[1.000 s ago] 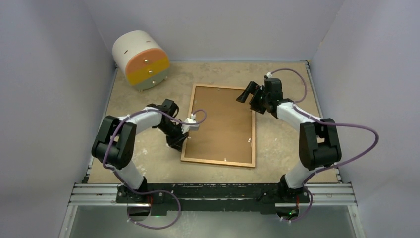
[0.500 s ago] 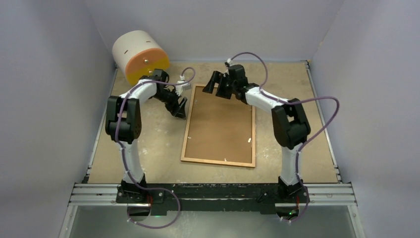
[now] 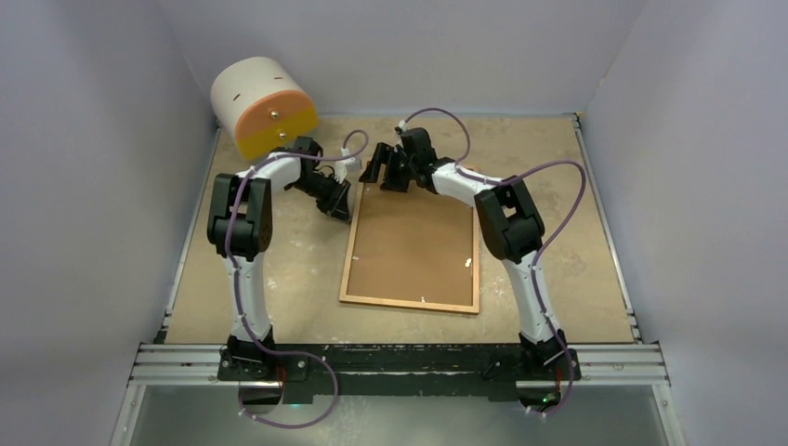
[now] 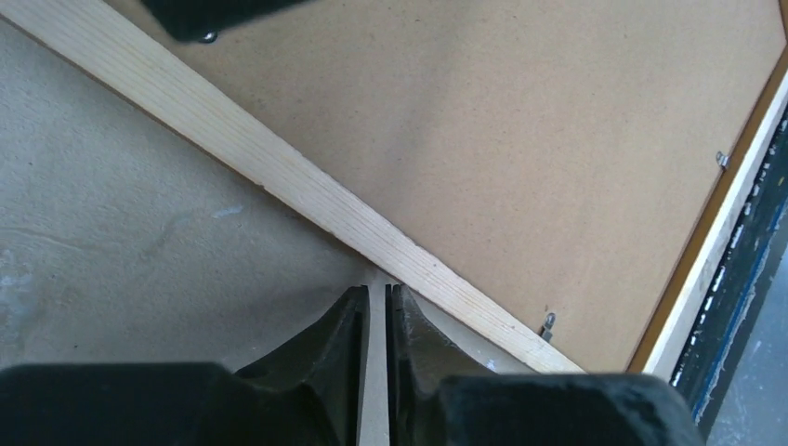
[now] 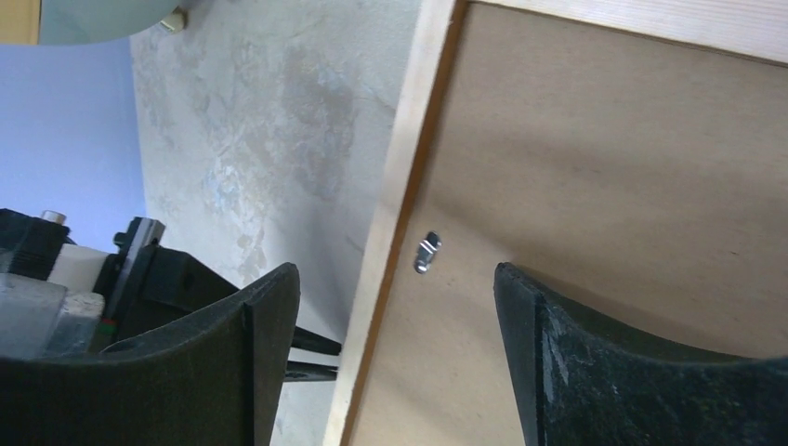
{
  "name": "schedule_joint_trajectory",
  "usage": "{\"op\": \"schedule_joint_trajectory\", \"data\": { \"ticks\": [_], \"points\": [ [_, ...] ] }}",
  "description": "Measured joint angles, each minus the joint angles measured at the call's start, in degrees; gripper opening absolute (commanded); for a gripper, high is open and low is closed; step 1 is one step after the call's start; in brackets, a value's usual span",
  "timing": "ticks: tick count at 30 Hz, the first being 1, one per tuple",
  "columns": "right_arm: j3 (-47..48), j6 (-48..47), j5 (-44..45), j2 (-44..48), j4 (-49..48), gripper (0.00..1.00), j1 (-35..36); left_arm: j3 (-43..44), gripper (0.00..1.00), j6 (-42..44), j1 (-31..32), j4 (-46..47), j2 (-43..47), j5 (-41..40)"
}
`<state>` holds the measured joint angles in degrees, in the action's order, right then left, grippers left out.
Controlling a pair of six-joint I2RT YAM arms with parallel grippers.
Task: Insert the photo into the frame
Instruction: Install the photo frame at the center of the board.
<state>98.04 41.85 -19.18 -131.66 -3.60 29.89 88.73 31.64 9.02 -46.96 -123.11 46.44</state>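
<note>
Opening the face-down thin orange-brown wooden frame (image 3: 409,304), no photo in view: poised at its far-left corner, left gripper (image 4: 376,290) pinched nearly shut, right gripper (image 5: 390,271) spread wide over a small metal clip (image 5: 427,252), likely swivelled aside next.

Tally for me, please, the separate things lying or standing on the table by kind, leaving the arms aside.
Wooden frame: 1
Brown backing board: 1
Round drawer unit: 1
Photo: 0 in view
Total: 3
</note>
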Motion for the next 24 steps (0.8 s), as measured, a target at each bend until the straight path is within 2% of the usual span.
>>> {"op": "schedule_joint_trajectory", "data": {
  "ticks": [10, 24],
  "points": [
    [4.17, 2.73, -1.84, -3.74, -1.51, 0.73, 2.56, -1.99, 0.11, -1.36, -0.09, 3.15, -0.33, -0.04],
    [4.26, 4.66, -2.03, -3.98, -1.92, 0.72, 2.99, -2.51, 0.1, -2.19, -0.33, 4.09, -0.31, 0.31]
  ]
}}
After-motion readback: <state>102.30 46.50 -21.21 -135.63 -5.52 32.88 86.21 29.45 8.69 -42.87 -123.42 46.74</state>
